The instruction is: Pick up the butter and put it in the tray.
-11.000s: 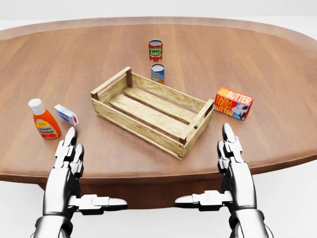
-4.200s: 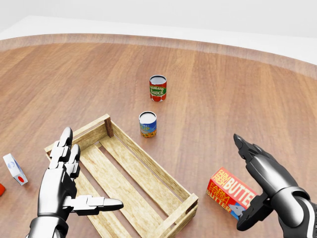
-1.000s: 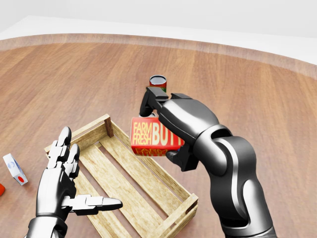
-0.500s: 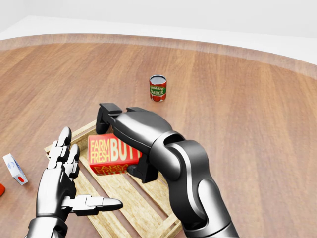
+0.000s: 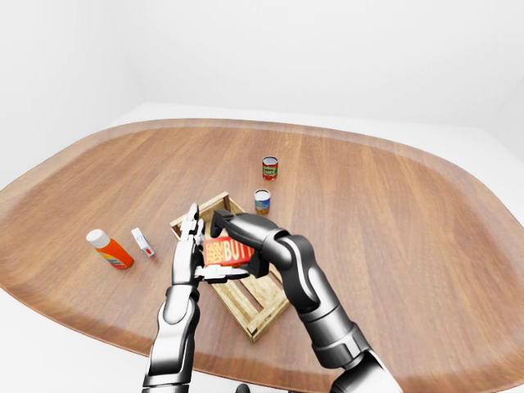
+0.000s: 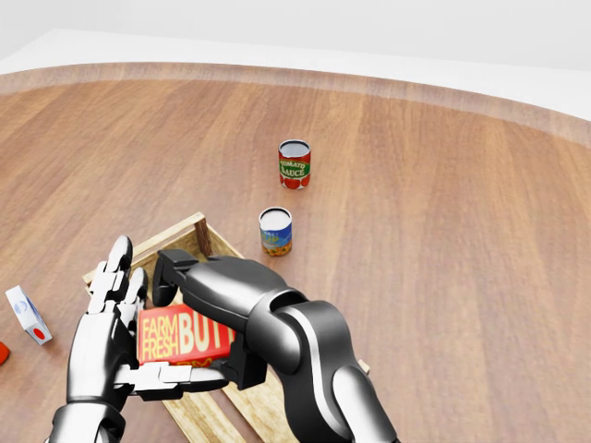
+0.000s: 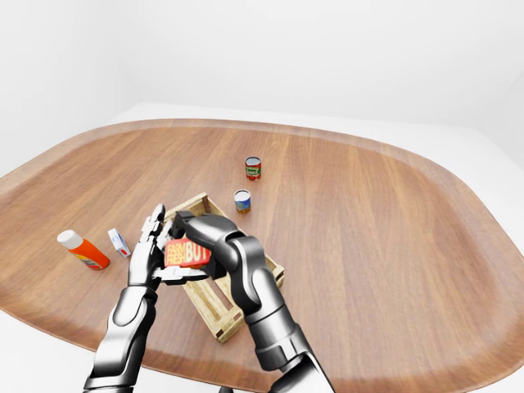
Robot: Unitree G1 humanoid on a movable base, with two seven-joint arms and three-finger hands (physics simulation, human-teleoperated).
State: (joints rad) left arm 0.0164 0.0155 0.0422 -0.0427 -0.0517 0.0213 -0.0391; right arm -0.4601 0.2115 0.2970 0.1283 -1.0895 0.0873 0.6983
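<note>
Both hands meet over the tray (image 6: 199,229): the right hand (image 6: 199,309) grips the butter (image 6: 183,335) from above, ready to lower it in, beside the open-fingered left hand (image 6: 115,332).

Butter (image 5: 228,250) held over the tray (image 5: 264,304).
Right hand (image 5: 232,232) grips it (fingers wrapped over top); left hand (image 5: 190,250) flat, just beside.
</note>
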